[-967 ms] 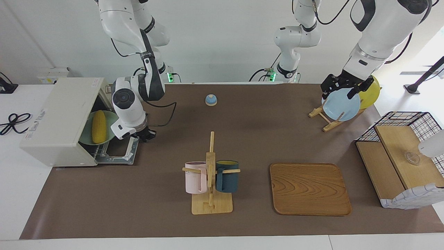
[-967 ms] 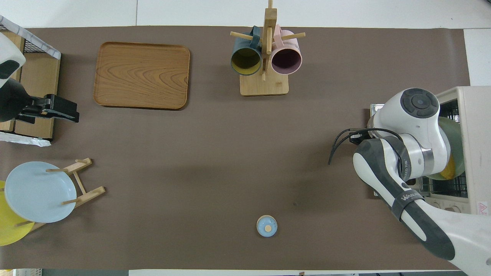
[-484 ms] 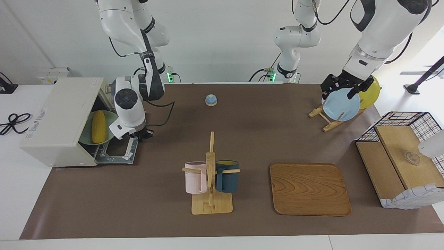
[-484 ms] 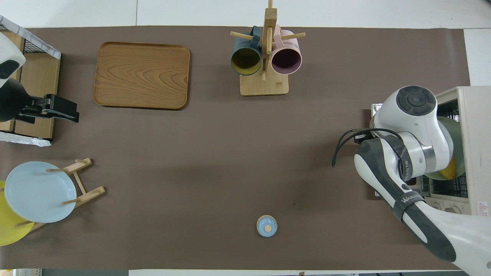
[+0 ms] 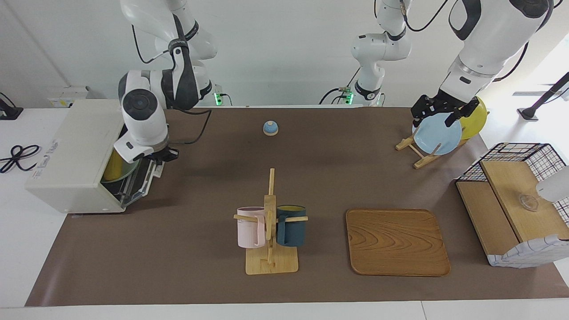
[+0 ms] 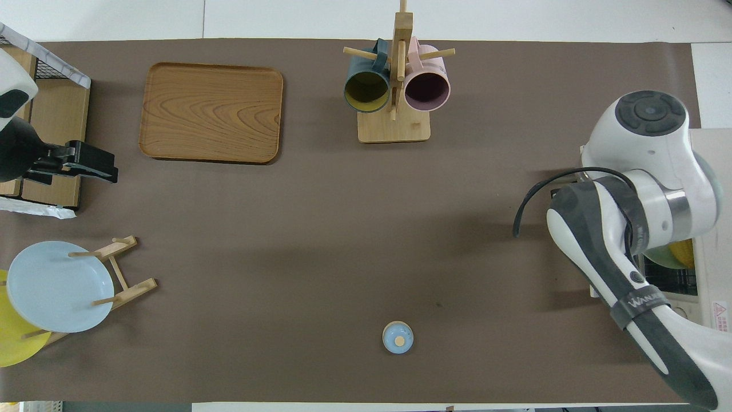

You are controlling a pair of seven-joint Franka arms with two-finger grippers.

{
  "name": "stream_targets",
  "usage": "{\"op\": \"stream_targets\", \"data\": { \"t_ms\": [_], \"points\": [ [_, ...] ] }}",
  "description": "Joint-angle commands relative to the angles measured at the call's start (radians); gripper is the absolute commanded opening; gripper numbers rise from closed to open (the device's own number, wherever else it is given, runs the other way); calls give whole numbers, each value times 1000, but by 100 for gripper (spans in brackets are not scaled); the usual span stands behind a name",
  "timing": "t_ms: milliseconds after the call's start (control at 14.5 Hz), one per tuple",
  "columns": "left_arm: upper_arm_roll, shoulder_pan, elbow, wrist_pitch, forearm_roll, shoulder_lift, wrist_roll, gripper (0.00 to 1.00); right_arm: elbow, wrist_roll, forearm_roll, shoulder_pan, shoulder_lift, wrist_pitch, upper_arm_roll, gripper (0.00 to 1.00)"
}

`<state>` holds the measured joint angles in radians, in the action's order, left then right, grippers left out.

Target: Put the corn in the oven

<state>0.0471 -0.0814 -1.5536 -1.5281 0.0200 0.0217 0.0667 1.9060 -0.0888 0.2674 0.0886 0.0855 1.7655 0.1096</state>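
The off-white oven (image 5: 71, 151) stands at the right arm's end of the table; it also shows in the overhead view (image 6: 712, 229). Its glass door (image 5: 141, 178) is tilted up, about half shut. The corn (image 5: 114, 166) lies on a green plate (image 5: 127, 171) on the rack inside; only a yellow sliver shows, also in the overhead view (image 6: 683, 252). My right gripper (image 5: 163, 154) is at the door's upper edge. My left gripper (image 5: 438, 113) waits raised by the plate rack; it also shows in the overhead view (image 6: 94, 167).
A wooden plate rack (image 5: 418, 153) holds a blue plate (image 5: 438, 133) and a yellow plate (image 5: 474, 119). A mug stand (image 5: 270, 262) with pink and dark green mugs, a wooden tray (image 5: 397, 242), a basket shelf (image 5: 511, 209) and a small blue knob (image 5: 270, 128) are on the mat.
My right gripper has risen and moved toward the oven. The door has swung up from flat to about half shut, and the right arm and the oven's top now hide most of the corn. The left arm has not moved.
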Motion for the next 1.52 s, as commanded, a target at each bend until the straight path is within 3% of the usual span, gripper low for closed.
{"op": "stream_targets", "data": {
  "t_ms": [0,207,346,622,760,898,967,1037,1451],
  "points": [
    [4,9,-20,5,12,-23,-5,100,16,134,23,94,-47,-20,1,0],
    [4,9,-20,5,11,-23,-5,100,-2,219,-3,183,-52,-52,2,4],
    [4,9,-20,5,11,-23,-5,100,-92,215,-60,183,-66,-151,1,11],
    [4,9,-20,5,12,-23,-5,100,-295,210,-184,172,-67,-287,2,36],
    [4,9,-20,5,12,-23,-5,100,-318,216,-189,163,-70,-297,12,52],
    [4,9,-20,5,12,-23,-5,100,-317,216,-195,162,-70,-302,25,62],
    [4,9,-20,5,12,-23,-5,100,-318,216,-195,163,-70,-304,28,87],
    [4,9,-20,5,12,-23,-5,100,-318,216,-197,163,-70,-304,31,100],
    [4,9,-20,5,12,-23,-5,100,-331,210,-208,155,-66,-304,70,100]
  ]
}}
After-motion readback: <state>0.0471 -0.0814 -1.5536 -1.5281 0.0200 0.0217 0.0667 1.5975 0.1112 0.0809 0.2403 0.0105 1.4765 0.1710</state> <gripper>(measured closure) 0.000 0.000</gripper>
